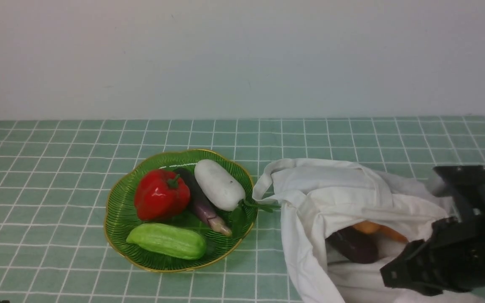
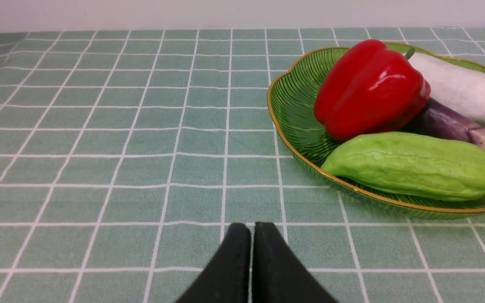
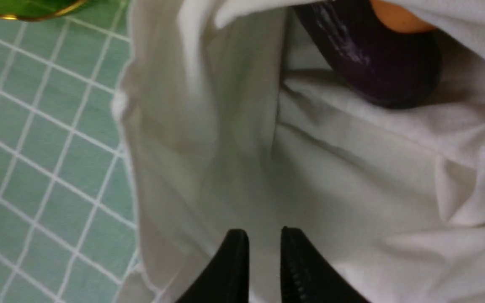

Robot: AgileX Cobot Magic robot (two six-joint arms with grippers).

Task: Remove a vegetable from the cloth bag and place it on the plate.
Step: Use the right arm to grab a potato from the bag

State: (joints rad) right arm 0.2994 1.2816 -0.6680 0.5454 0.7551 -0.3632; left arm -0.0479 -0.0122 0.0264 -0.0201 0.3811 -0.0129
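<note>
The off-white cloth bag (image 1: pixel 331 198) lies at the right with its mouth open. In the mouth a tan-brown bit of the vegetable (image 1: pixel 366 227) peeks out, mostly hidden by cloth, beside an orange one (image 1: pixel 395 234) and a stubby dark purple eggplant (image 1: pixel 353 246). The green plate (image 1: pixel 118 221) stands left of the bag. My right gripper (image 1: pixel 390 271) is at the bag's mouth, over cloth (image 3: pixel 352 176), jaws a little apart and empty (image 3: pixel 263 233); the eggplant (image 3: pixel 373 63) lies ahead of it. My left gripper (image 2: pixel 251 227) is shut and empty, low over the tablecloth, short of the plate (image 2: pixel 293 109).
The plate holds a red pepper (image 1: pixel 161 194), a white radish (image 1: pixel 219 185), a long purple eggplant (image 1: pixel 202 204) and a light green gourd (image 1: pixel 166 240). A green checked tablecloth (image 1: pixel 49 176) covers the table. A white wall stands behind.
</note>
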